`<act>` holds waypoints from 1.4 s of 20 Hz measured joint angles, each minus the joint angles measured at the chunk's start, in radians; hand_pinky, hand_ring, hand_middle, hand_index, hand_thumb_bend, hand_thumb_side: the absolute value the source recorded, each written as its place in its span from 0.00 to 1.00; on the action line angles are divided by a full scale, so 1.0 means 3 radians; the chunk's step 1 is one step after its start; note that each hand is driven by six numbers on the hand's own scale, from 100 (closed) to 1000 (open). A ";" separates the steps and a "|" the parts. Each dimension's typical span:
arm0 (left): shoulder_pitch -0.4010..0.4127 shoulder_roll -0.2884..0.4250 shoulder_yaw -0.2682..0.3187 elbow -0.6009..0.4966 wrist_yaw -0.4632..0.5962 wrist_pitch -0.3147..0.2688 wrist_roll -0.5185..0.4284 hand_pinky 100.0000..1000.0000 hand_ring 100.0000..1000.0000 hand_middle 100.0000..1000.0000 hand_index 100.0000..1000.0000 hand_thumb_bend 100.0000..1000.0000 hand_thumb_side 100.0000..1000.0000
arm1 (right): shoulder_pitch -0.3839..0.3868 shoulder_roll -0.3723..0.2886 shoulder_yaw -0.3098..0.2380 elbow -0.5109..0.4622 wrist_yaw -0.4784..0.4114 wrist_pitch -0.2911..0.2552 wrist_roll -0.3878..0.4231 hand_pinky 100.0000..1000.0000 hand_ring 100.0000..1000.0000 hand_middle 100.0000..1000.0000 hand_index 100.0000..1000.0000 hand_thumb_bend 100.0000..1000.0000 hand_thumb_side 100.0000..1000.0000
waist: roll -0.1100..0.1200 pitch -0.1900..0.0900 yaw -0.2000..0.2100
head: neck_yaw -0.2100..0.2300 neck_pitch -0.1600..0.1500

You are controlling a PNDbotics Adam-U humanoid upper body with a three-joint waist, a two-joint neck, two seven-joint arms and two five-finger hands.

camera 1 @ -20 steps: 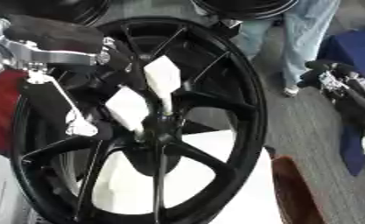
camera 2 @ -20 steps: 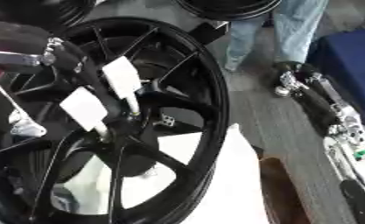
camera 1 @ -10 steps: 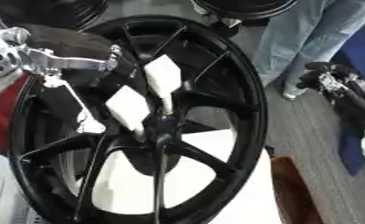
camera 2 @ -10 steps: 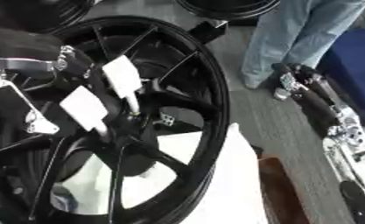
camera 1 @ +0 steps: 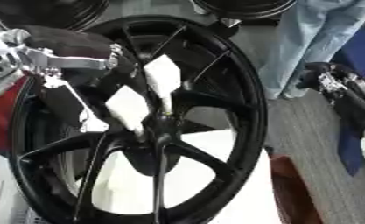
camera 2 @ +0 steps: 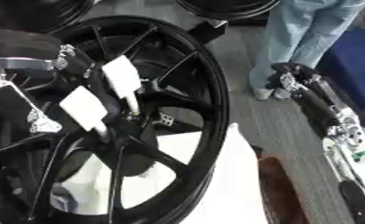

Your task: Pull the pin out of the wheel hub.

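A big black spoked wheel (camera 1: 239, 109) lies flat and fills the left eye view. Its hub (camera 1: 158, 131) sits near the middle. Two blocky white pieces stick out just above the hub: an upper one (camera 1: 162, 76) on a thin stem that runs down into the hub, and a lower one (camera 1: 128, 107) to its left. My left arm comes in from the left, and my left hand (camera 1: 70, 103) is at the spokes beside the lower white piece. Whether it holds anything is hidden. My right hand (camera 2: 292, 78) hangs off to the right, away from the wheel.
More black wheels (camera 1: 246, 6) lie behind at the top. A person in jeans (camera 2: 307, 39) stands at the back right on grey floor. A dark blue block (camera 2: 353, 61) is at the right edge, a brown strip (camera 2: 273, 192) at the lower right, and a white surface (camera 2: 231, 188) under the wheel.
My left forearm has sunk slightly against the wheel. The white pieces, the wheel and my right hand stand where they were.
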 measured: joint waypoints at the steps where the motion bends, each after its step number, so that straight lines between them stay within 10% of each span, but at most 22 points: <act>1: 0.0000 0.0000 0.0000 0.0001 0.0002 0.0001 0.0000 0.68 0.56 0.55 0.69 0.22 0.11 | 0.0000 0.0005 0.0000 0.0000 0.0000 0.0000 0.0000 0.95 0.66 0.58 0.74 0.00 0.50 | -0.0001 0.0000 0.0000 | 0.0000 0.0000; 13: 0.0000 -0.0005 0.0002 0.0042 0.0071 0.0030 -0.0020 0.65 0.48 0.45 0.58 0.18 0.07 | 0.0001 0.0011 0.0000 0.0000 0.0001 0.0000 -0.0001 0.95 0.66 0.58 0.74 0.00 0.50 | -0.0017 0.0000 -0.0002 | -0.0001 -0.0002; 14: 0.0000 -0.0007 0.0003 0.0048 0.0074 0.0031 -0.0011 0.62 0.38 0.34 0.44 0.11 0.05 | 0.0001 0.0011 0.0000 0.0000 0.0001 0.0000 -0.0001 0.95 0.66 0.58 0.75 0.00 0.50 | -0.0018 0.0000 -0.0002 | -0.0001 -0.0002; 20: 0.0041 -0.0016 0.0046 0.0081 0.0237 0.0133 0.0169 0.61 0.34 0.27 0.34 0.08 0.03 | 0.0003 0.0011 0.0000 0.0000 0.0002 0.0000 -0.0002 0.95 0.66 0.58 0.75 0.00 0.49 | -0.0020 0.0000 -0.0003 | -0.0014 -0.0002; 28: 0.0229 0.0202 0.0422 -0.0158 0.0479 0.0179 0.0371 0.61 0.31 0.24 0.29 0.09 0.00 | 0.0007 0.0011 -0.0002 0.0000 0.0002 -0.0007 -0.0009 0.95 0.66 0.58 0.75 0.00 0.49 | -0.0038 0.0000 0.0001 | -0.0050 0.0001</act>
